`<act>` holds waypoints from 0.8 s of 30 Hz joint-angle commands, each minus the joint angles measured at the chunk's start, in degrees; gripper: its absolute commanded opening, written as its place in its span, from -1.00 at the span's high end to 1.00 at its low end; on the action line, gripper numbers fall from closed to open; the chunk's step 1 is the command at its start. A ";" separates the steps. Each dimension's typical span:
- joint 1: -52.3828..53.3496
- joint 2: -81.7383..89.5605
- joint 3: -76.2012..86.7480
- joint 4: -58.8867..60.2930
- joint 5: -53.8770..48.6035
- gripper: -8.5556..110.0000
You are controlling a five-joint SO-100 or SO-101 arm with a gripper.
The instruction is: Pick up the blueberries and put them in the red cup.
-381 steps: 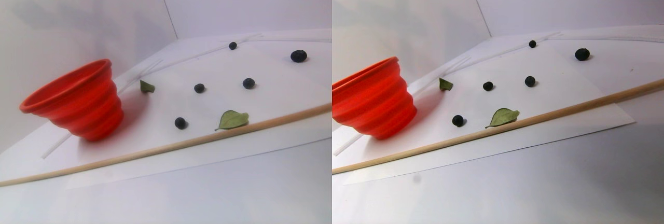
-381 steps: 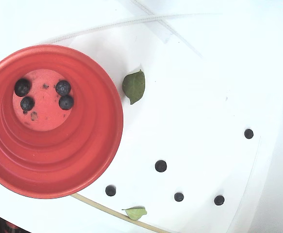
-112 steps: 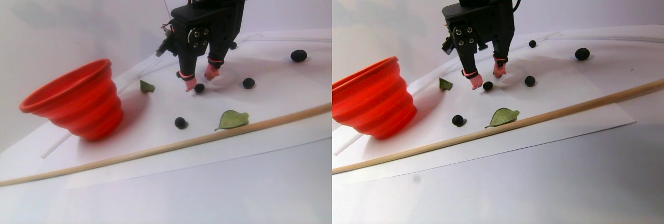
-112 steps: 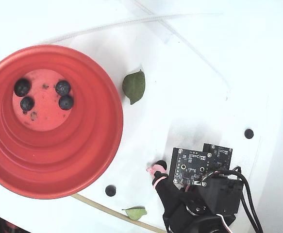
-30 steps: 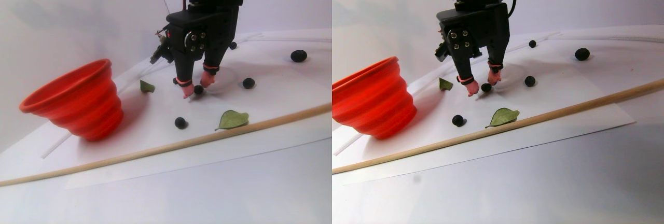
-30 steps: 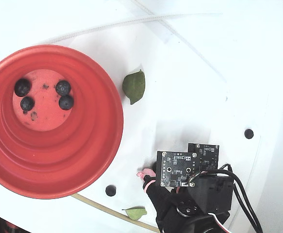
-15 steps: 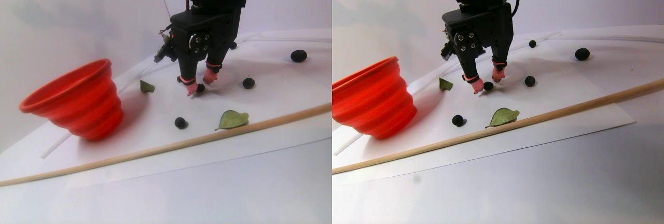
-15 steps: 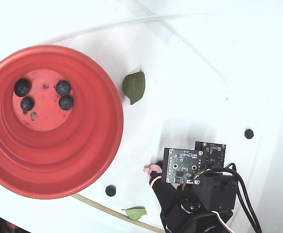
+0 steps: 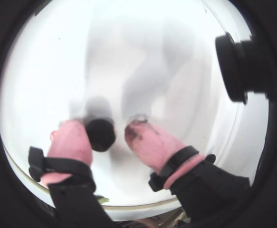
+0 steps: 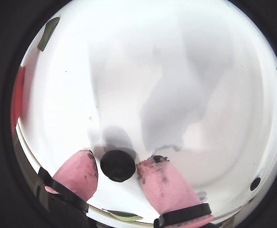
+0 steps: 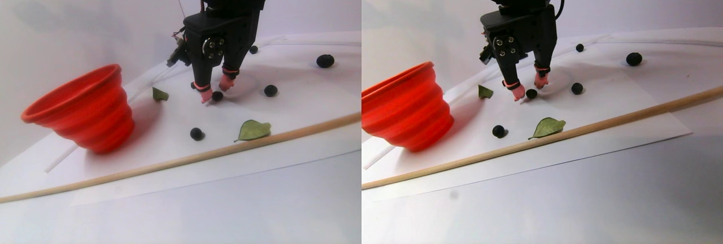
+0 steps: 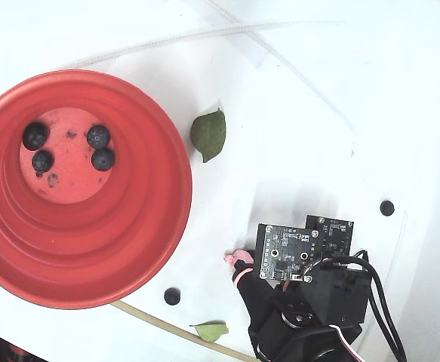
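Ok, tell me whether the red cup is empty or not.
Not empty: the fixed view shows four blueberries on the flat bottom of the red cup.

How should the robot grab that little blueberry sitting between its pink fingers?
Best across its widest middle, coming straight down from above. The small round dark blueberry lies on the white paper, and the black gripper already straddles it with one pink fingertip on each side, jaws open. Being a ball, it could roll away, so both tips should probably close evenly and gently.
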 commanded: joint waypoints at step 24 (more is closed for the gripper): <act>-1.76 -1.85 1.58 -2.81 0.44 0.64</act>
